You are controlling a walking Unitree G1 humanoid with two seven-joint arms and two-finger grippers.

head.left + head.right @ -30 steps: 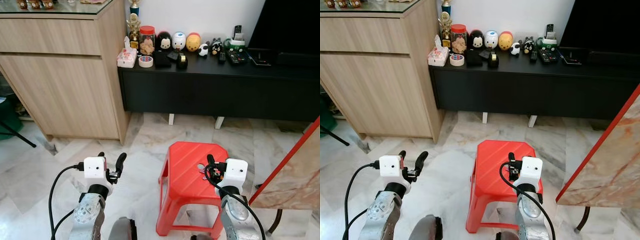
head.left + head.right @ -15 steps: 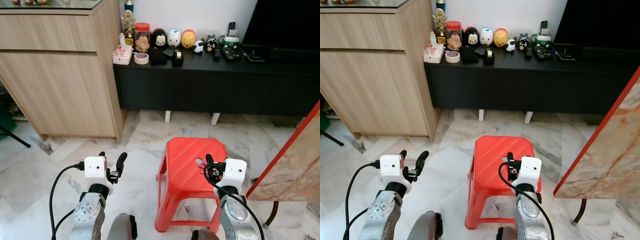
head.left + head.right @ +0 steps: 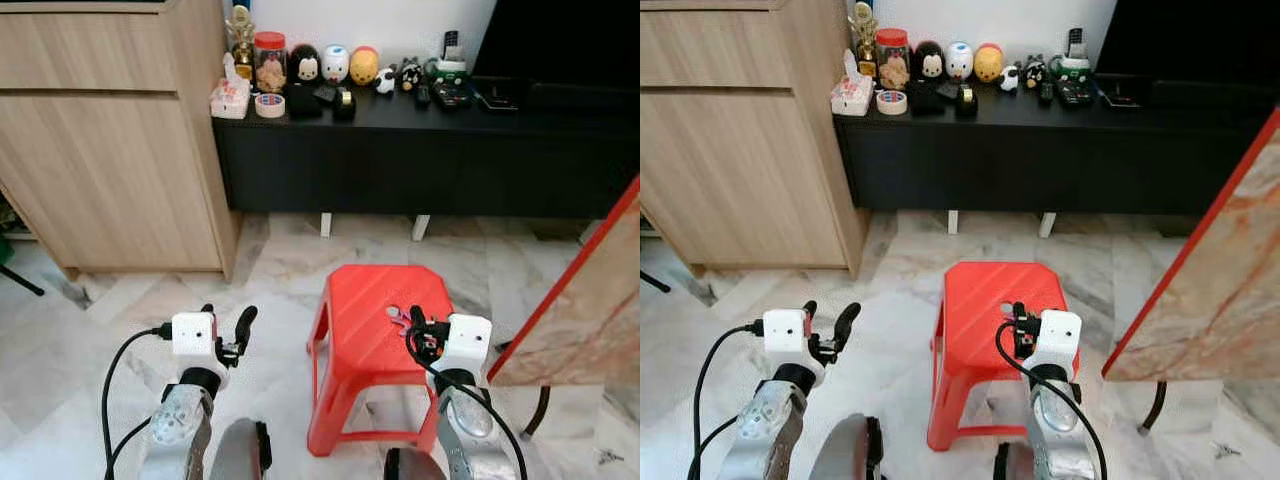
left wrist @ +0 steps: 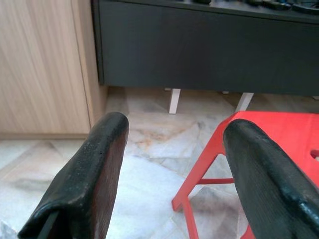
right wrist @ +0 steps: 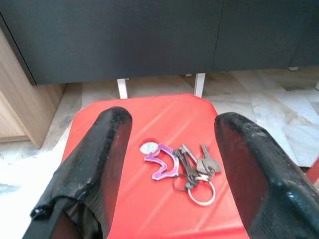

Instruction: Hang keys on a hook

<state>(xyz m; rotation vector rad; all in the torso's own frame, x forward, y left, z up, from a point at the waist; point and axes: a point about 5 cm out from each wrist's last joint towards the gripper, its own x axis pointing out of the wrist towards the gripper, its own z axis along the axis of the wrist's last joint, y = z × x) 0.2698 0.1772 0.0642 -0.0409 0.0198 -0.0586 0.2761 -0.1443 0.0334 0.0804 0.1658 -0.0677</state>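
Observation:
A bunch of keys [image 5: 185, 168] with a purple tag and a metal ring lies on top of a red plastic stool [image 3: 365, 345]; the bunch also appears as a small glint [image 3: 397, 318] near the stool's right side. My right gripper [image 5: 174, 117] hovers just above and behind the keys, open, its fingers [image 5: 102, 154] straddling them without touching. In the head view that right gripper [image 3: 420, 324] sits over the stool's right edge. My left gripper [image 3: 226, 316] is open and holds nothing, over the marble floor left of the stool.
A low black console [image 3: 420, 150] with jars, figurines and remotes runs along the wall ahead. A tall wooden cabinet [image 3: 110, 150] stands at the left. A marble-patterned slab with a red edge [image 3: 590, 310] leans in at the right, close to the stool.
The whole picture has shifted as the camera moved; the console now sits higher in the view. Both grippers have moved a little lower and the keys still lie on the stool.

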